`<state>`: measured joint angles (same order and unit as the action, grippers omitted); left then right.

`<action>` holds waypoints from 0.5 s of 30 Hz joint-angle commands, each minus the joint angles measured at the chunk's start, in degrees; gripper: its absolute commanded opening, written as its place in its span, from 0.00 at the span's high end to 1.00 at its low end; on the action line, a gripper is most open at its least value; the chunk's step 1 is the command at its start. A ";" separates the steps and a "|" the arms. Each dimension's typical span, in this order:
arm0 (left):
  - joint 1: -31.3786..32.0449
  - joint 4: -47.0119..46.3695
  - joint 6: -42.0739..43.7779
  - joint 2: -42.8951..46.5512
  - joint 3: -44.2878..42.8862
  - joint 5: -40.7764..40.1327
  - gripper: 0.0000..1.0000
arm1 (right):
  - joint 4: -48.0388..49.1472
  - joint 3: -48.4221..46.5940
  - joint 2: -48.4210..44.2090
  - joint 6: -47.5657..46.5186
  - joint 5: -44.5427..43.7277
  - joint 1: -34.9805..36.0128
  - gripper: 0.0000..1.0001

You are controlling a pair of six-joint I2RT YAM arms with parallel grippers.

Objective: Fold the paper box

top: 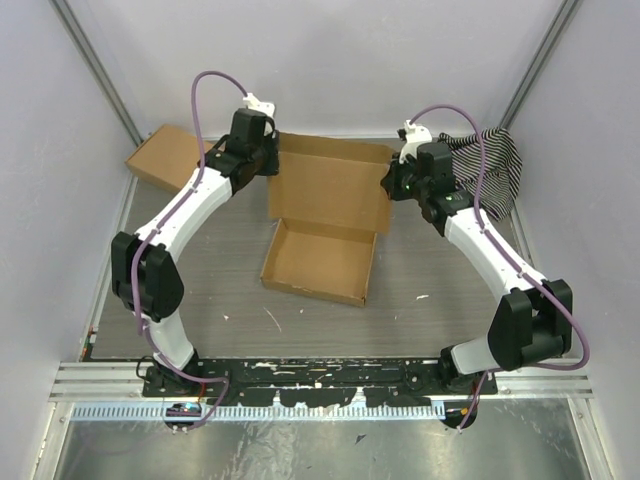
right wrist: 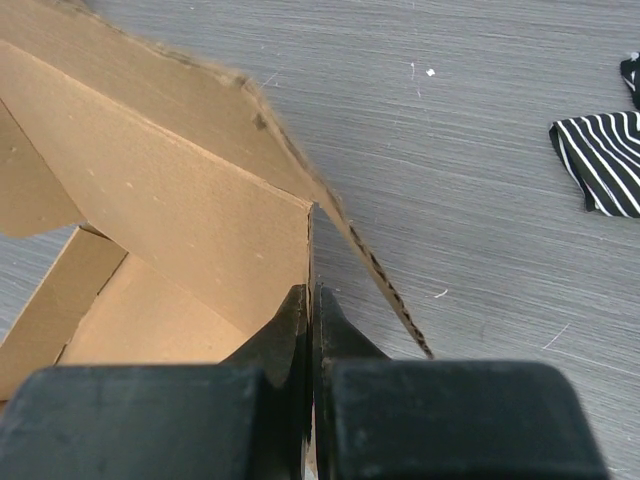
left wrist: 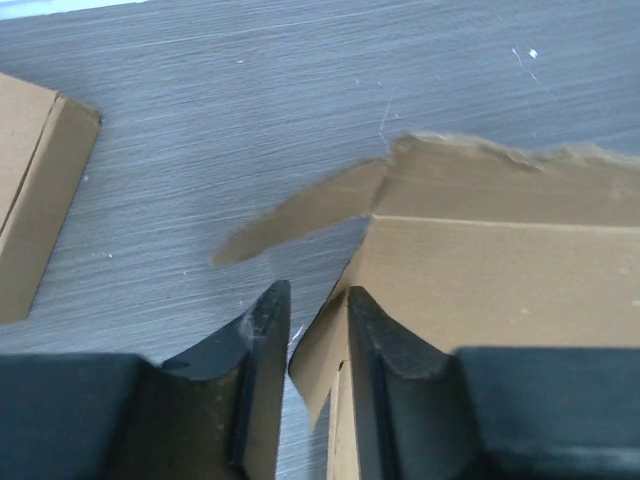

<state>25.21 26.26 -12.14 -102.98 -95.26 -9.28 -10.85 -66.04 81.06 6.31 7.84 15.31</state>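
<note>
The paper box (top: 318, 262) lies mid-table, its shallow tray formed at the front and its lid panel (top: 335, 185) raised behind. My left gripper (top: 270, 165) is at the lid's left edge. In the left wrist view its jaws (left wrist: 318, 300) stand slightly apart with the lid's side flap (left wrist: 325, 345) between them, against the right finger, with a gap to the left finger. My right gripper (top: 390, 186) is at the lid's right edge. In the right wrist view it (right wrist: 312, 296) is shut on the box's thin side wall (right wrist: 200, 215).
A second, fully formed brown cardboard box (top: 165, 155) sits at the back left and also shows in the left wrist view (left wrist: 30, 180). A black-and-white striped cloth (top: 495, 165) lies at the back right, also seen from the right wrist (right wrist: 600, 160). Grey walls close in both sides.
</note>
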 commanded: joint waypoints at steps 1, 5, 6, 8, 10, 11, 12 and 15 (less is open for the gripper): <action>0.01 1.96 0.50 -0.63 -2.94 4.03 0.72 | 0.50 -3.91 0.16 -1.13 1.50 0.32 0.98; 0.01 3.13 1.28 -0.76 -2.85 5.09 0.99 | -1.56 -6.07 1.25 -0.98 2.15 0.31 0.97; -0.04 3.85 1.37 -0.87 -3.05 5.06 1.00 | -2.19 -6.57 1.56 -0.88 2.18 0.33 0.97; -0.06 5.02 1.48 -0.94 -2.94 4.99 1.00 | -3.71 -7.98 2.30 -0.73 2.45 0.29 0.95; -0.07 5.99 1.46 -0.68 -2.65 4.58 1.00 | -5.95 -9.97 3.56 -0.36 2.17 0.29 0.91; -0.03 6.03 1.35 -0.31 -2.23 4.24 1.00 | -7.87 -11.60 4.56 -0.11 1.59 0.33 0.88; 0.00 5.59 1.17 0.30 -1.43 3.74 1.00 | -10.20 -13.63 5.79 -0.05 1.08 0.30 0.84; -0.05 3.00 0.50 3.26 2.09 2.61 1.00 | -15.52 -18.05 8.60 0.12 -0.52 0.30 0.73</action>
<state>25.28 28.75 -11.62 -102.91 -96.20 -5.50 -20.49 -76.82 87.44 6.28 9.08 15.42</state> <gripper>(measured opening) 0.011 0.204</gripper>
